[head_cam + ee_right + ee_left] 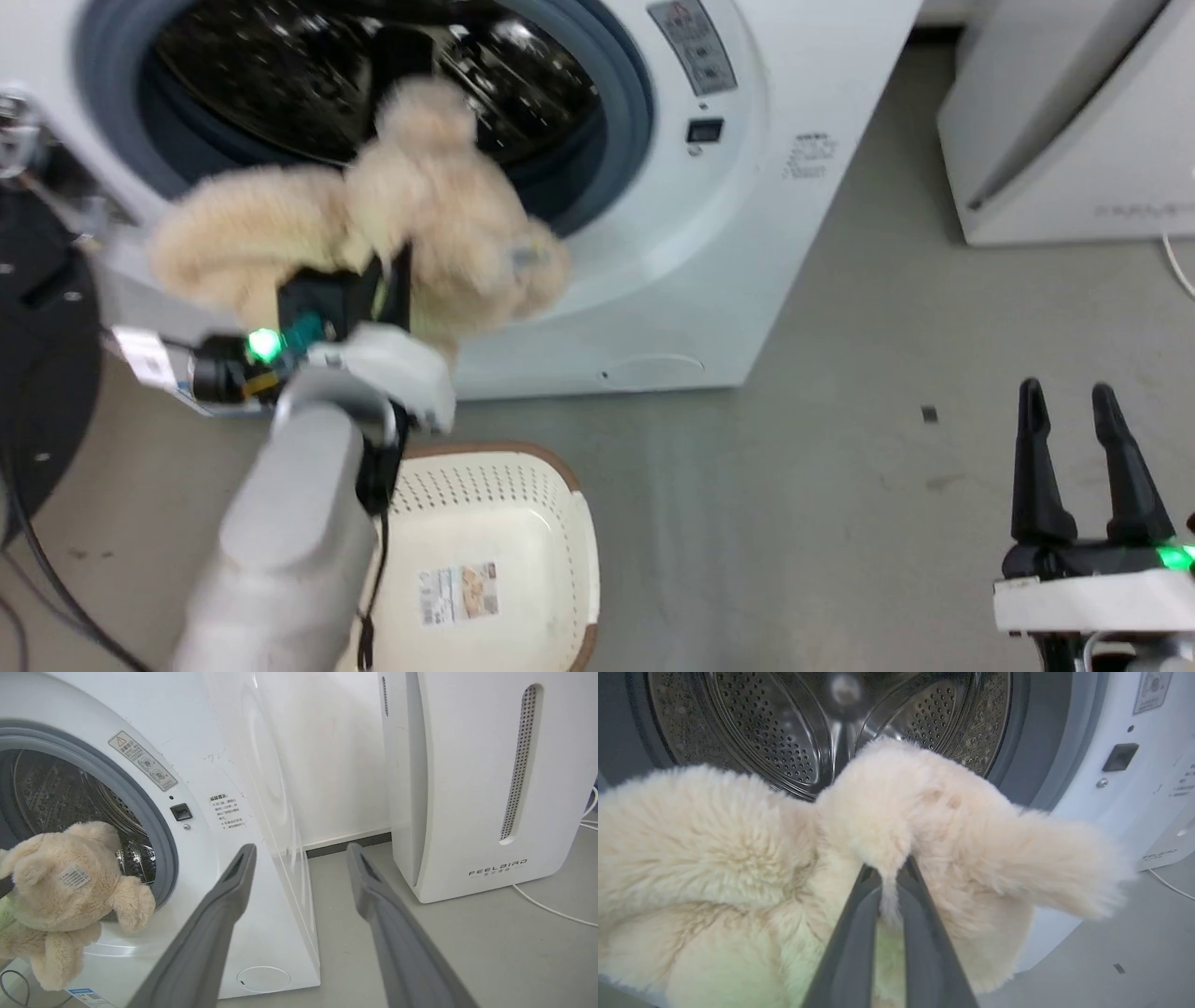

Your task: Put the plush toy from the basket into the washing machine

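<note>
Left gripper [888, 870] is closed tight on the plush toy [714, 844], which is held with the washing machine [794, 732] directly ahead.

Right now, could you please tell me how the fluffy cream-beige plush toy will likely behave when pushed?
The fluffy cream-beige plush toy is probably floppy: its limbs droop either side of the left gripper. Likely light, since a thin pinch of fur carries it. Shaggy fur may drag on the washing machine's grey-blue rubber ring.
</note>
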Robot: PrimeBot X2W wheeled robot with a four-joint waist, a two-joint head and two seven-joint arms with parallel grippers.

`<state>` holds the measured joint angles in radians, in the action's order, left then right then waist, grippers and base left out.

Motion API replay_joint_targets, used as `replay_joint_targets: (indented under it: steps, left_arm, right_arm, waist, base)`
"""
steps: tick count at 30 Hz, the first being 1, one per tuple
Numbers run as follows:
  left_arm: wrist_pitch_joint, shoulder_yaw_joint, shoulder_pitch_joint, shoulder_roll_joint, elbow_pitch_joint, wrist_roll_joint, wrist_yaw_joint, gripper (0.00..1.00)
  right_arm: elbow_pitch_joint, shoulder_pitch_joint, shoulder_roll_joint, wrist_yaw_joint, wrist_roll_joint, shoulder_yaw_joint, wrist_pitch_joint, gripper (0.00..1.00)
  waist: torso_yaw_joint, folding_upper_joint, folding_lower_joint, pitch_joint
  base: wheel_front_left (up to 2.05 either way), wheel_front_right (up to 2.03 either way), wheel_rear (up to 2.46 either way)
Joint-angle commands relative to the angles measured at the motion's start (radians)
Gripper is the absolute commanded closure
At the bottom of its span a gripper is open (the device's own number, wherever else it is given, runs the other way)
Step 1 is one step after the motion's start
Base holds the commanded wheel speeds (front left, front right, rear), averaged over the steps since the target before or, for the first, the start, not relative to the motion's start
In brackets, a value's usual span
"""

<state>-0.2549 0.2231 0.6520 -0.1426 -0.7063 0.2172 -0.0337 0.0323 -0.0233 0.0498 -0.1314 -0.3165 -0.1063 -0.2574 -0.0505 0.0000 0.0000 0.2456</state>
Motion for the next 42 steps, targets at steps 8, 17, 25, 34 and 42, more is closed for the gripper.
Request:
replay_joint_targets:
  steps: [8, 17, 25, 34, 42]
  left_arm:
    - [-0.007, -0.046, 0.219, -0.028, -0.052, -0.025, -0.012, 1.00]
    - [-0.007, -0.091, 0.457, -0.128, -0.129, -0.054, -0.027, 1.00]
    - [-0.007, -0.123, 0.657, -0.220, -0.195, -0.063, -0.040, 1.00]
    - [-0.007, -0.121, 0.768, -0.251, -0.252, -0.078, -0.049, 0.00]
    - [-0.007, -0.128, 0.655, -0.236, -0.221, -0.073, -0.050, 0.00]
  right_arm:
    - [0.014, -0.092, 0.000, 0.001, -0.024, 0.027, -0.004, 0.00]
    - [0.031, -0.180, 0.000, 0.001, -0.062, 0.052, -0.004, 0.00]
    - [0.041, -0.229, 0.000, 0.001, -0.098, 0.081, -0.004, 0.00]
    - [0.047, -0.244, 0.000, 0.001, -0.112, 0.122, -0.004, 0.00]
    - [0.044, -0.224, 0.000, 0.001, -0.106, 0.121, -0.004, 0.00]
  waist:
    - [-0.097, 0.0000, 0.0000, 0.171]
    - [-0.192, 0.0000, 0.0000, 0.338]
    - [-0.257, 0.0000, 0.0000, 0.451]
    - [-0.280, 0.0000, 0.0000, 0.490]
    - [-0.242, 0.0000, 0.0000, 0.405]
  base:
    - [0.00, 0.00, 0.00]
    - [0.00, 0.00, 0.00]
    - [0.00, 0.00, 0.00]
    - [0.00, 0.00, 0.00]
    - [0.00, 0.00, 0.00]
